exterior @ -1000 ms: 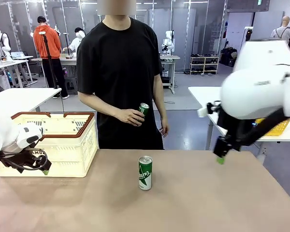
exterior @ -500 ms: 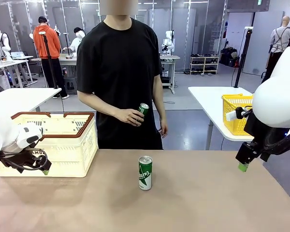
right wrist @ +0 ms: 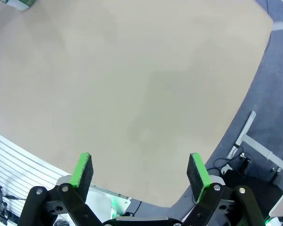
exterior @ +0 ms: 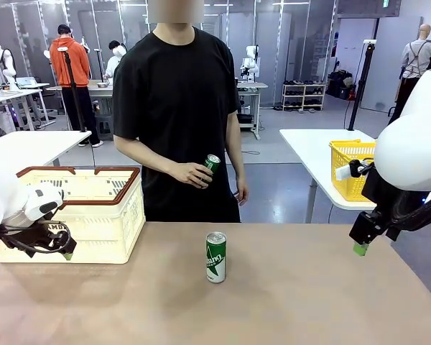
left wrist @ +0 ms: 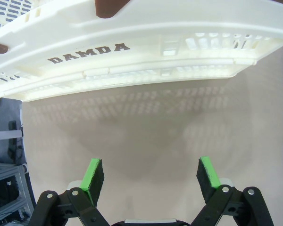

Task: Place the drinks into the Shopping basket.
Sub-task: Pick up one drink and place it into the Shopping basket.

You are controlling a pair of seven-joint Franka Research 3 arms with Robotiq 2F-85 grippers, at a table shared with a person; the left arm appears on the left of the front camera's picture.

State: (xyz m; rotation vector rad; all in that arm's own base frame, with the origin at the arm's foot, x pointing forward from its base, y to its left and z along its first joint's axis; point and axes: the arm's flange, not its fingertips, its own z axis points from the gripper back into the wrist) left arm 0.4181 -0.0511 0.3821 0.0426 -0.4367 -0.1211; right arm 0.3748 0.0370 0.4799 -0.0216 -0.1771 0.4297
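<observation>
Left gripper (left wrist: 151, 165): fingers spread wide, nothing between the green pads. It hangs low over bare table (exterior: 309, 302). The Shopping basket (left wrist: 132, 61) stands right ahead of the fingertips, near but not touching, its "DAMDA" wall facing the gripper. Seen from the front, this gripper (exterior: 57, 248) sits at the basket's near wall (exterior: 93, 215), close to the left corner.

Right gripper (right wrist: 140, 165): jaws wide open and empty, with plain tabletop beneath them and the table's edge and the floor off to one side. From the front it (exterior: 359, 248) hovers above the table's right edge. A yellow mesh basket (exterior: 350, 169) stands on another table behind it.

Green drink can (exterior: 215, 256): upright at mid-table, well apart from both grippers and roughly between them. It is outside the basket, well off to the side of it.

Second green can (exterior: 211, 164): gripped in the person's hand (exterior: 194, 174), held at waist height across the table, above and beyond the standing can.
</observation>
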